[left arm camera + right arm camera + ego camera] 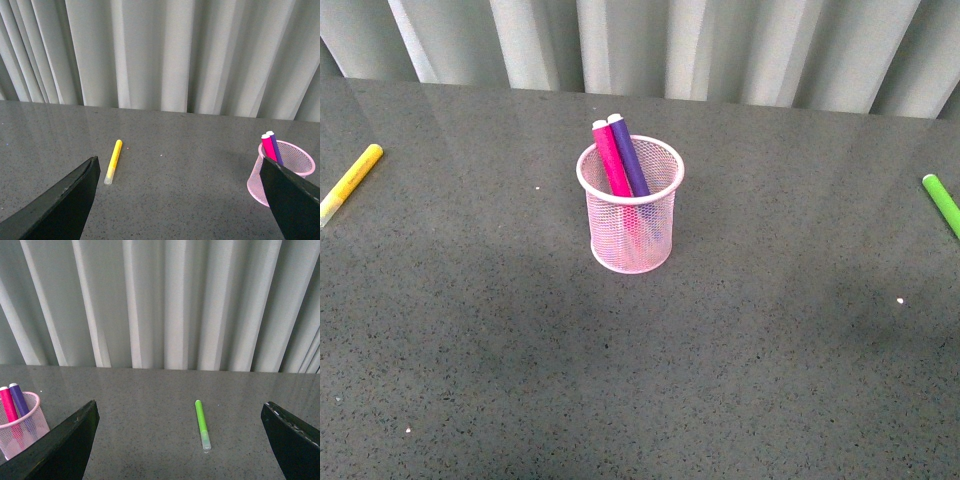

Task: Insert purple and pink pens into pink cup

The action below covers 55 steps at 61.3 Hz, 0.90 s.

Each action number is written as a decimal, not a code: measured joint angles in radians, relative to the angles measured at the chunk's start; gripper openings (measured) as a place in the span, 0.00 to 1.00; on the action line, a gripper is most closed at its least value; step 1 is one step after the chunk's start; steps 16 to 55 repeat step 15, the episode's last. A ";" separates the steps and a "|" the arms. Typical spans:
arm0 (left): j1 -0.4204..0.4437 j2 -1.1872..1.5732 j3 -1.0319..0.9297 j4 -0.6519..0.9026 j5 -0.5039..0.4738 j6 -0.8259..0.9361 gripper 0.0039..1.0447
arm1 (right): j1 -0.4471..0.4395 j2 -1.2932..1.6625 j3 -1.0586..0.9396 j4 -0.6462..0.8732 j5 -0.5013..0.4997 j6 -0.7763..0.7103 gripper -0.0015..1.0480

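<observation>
Two pens [621, 158] in pink cup [630, 230]

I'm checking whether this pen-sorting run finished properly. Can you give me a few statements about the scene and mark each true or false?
1. The pink pen and the purple pen both stand inside the pink cup. True.
2. The yellow pen is in the cup too. False: it lies flat on the table, off to the robot's left.
3. The green pen lies on the table on the robot's right. True.
4. The left gripper is shut on a pen. False: its jaws stand wide apart with nothing between them.
5. The cup has tipped onto its side. False: it stands upright.
6. The right gripper is open and empty. True.
</observation>
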 joint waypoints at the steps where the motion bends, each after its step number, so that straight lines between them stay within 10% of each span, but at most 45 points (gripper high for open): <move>1: 0.000 0.000 0.000 0.000 0.000 0.000 0.94 | 0.000 0.000 0.000 0.000 0.000 0.000 0.93; 55: 0.000 0.000 0.000 0.000 0.000 0.000 0.94 | 0.000 0.000 0.000 0.000 0.000 0.000 0.93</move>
